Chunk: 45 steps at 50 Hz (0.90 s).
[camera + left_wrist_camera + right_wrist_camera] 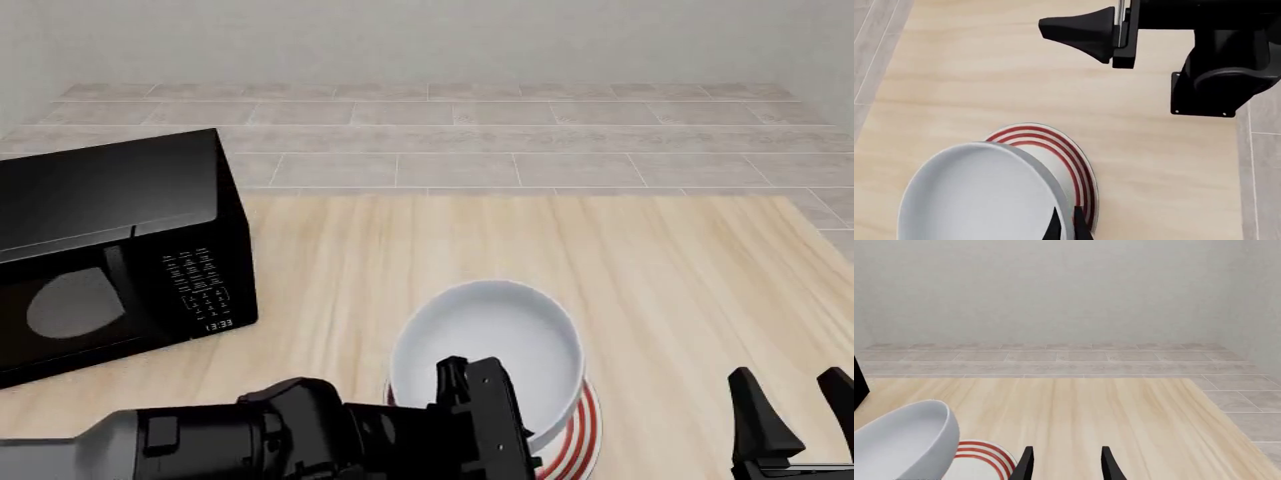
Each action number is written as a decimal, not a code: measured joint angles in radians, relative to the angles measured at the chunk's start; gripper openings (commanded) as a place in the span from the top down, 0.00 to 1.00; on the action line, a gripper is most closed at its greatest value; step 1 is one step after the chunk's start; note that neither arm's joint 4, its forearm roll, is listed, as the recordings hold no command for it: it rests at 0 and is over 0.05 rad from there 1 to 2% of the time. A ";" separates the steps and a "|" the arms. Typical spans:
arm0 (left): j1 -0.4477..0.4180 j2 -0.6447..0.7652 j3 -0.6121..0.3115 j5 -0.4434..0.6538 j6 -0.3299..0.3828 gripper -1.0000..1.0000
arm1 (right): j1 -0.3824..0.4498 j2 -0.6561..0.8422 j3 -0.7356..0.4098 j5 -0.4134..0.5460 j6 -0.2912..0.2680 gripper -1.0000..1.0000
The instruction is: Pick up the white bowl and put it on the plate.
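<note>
The left gripper (1066, 226) pinches the bowl (497, 345) by its near rim, holding it tilted over the plate (1069, 155) for setting down. The right gripper (787, 412) waits nearby above the tabletop (667, 260), fingers apart, empty.

The white bowl (491, 335) hides most of the plate (577, 447), front view.

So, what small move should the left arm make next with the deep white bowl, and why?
Probably lower it a little, then open. The left gripper pinches the rim of the deep, glossy white bowl, which hangs tilted above the flat, red-ringed plate. From the right wrist view it does not appear seated yet. The right gripper stands open and apart.
</note>
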 measured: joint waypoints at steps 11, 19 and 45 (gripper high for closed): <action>0.005 0.013 -0.004 -0.004 0.000 1.00 | 0.000 0.000 0.000 0.000 0.000 0.00; 0.008 0.024 -0.005 -0.009 -0.001 1.00 | 0.000 0.000 0.000 0.000 0.000 0.00; 0.016 0.055 -0.005 -0.021 -0.001 1.00 | 0.000 0.000 0.000 0.000 0.000 0.00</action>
